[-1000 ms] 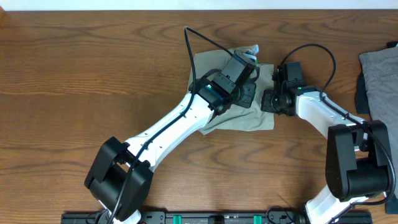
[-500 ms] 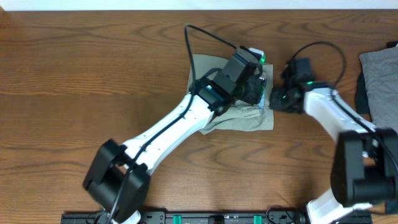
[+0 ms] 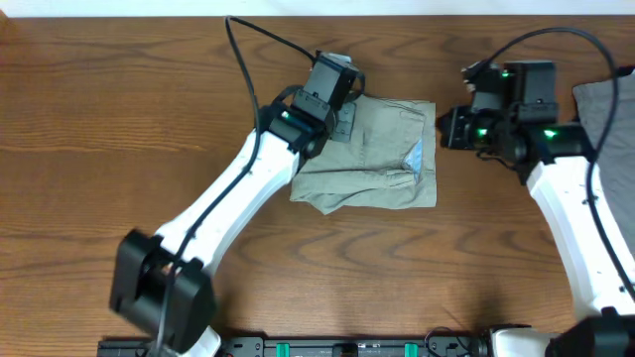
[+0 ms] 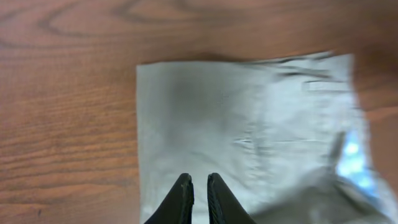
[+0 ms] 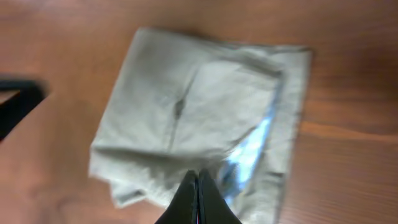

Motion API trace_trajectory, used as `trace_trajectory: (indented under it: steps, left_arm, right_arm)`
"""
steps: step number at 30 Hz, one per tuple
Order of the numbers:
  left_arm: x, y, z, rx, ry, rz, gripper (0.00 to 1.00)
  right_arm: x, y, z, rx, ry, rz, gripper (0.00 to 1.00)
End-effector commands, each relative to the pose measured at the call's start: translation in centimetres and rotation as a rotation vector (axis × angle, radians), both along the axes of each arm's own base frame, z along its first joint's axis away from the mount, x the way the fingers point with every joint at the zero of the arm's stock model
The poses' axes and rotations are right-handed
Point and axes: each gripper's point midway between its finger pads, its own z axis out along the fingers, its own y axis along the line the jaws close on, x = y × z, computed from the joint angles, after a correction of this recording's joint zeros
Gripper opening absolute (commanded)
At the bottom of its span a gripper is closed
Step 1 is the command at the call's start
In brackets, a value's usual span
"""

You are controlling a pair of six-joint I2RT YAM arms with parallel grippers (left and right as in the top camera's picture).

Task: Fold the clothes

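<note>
arms (image 3: 233, 195): white shells, black joints; cables: black; lights: green

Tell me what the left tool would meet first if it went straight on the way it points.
The folded shorts: the left tool points straight at their cloth on the table. Its height above them is unclear.

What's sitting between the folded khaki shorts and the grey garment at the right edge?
The right hand and its arm, over bare wooden table; the overhead view shows it.
</note>
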Motion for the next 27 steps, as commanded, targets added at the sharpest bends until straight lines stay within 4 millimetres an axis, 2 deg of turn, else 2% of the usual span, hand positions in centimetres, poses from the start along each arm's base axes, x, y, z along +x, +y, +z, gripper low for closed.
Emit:
trace_trajectory:
  steps: [1, 3, 8, 11, 14, 17, 21, 24, 27]
  left_arm:
    - [1.4, 0.7, -3.1, 0.052, 0.031, 0.02, 0.11]
    - [1.9, 0.6, -4.4, 0.059, 0.041, 0.024, 0.11]
    - [2.8, 0.1, -6.1, 0.058, 0.041, 0.024, 0.12]
    - [2.9, 0.0, -6.4, 0.059, 0.042, 0.024, 0.11]
    - [2.9, 0.0, -6.5, 0.06, 0.045, 0.024, 0.11]
    - [2.8, 0.1, -6.6, 0.062, 0.048, 0.024, 0.11]
    - [2.7, 0.2, -7.3, 0.071, 0.063, 0.023, 0.11]
    - [2.6, 0.2, -9.1, 0.091, 0.095, 0.023, 0.11]
    - [2.4, 0.3, -11.4, 0.115, 0.135, 0.022, 0.1]
  right_arm:
    - [-0.9, 2.8, -2.4, 0.03, 0.051, 0.149, 0.01]
    - [-1.0, 3.6, -4.4, 0.024, 0.096, 0.177, 0.01]
    - [-1.6, 5.6, -9.7, -0.005, 0.201, 0.285, 0.01]
    - [-2.9, 7.2, -12.6, 0.039, 0.284, 0.371, 0.01]
    - [-5.1, 8.2, -14.4, 0.092, 0.372, 0.458, 0.01]
    - [-7.0, 7.0, -16.1, 0.037, 0.479, 0.459, 0.01]
    - [-8.6, 3.5, -18.3, -0.158, 0.59, 0.389, 0.01]
    - [-8.6, 1.9, -19.4, -0.248, 0.606, 0.325, 0.01]
    - [-8.1, 2.0, -20.0, -0.243, 0.587, 0.303, 0.01]
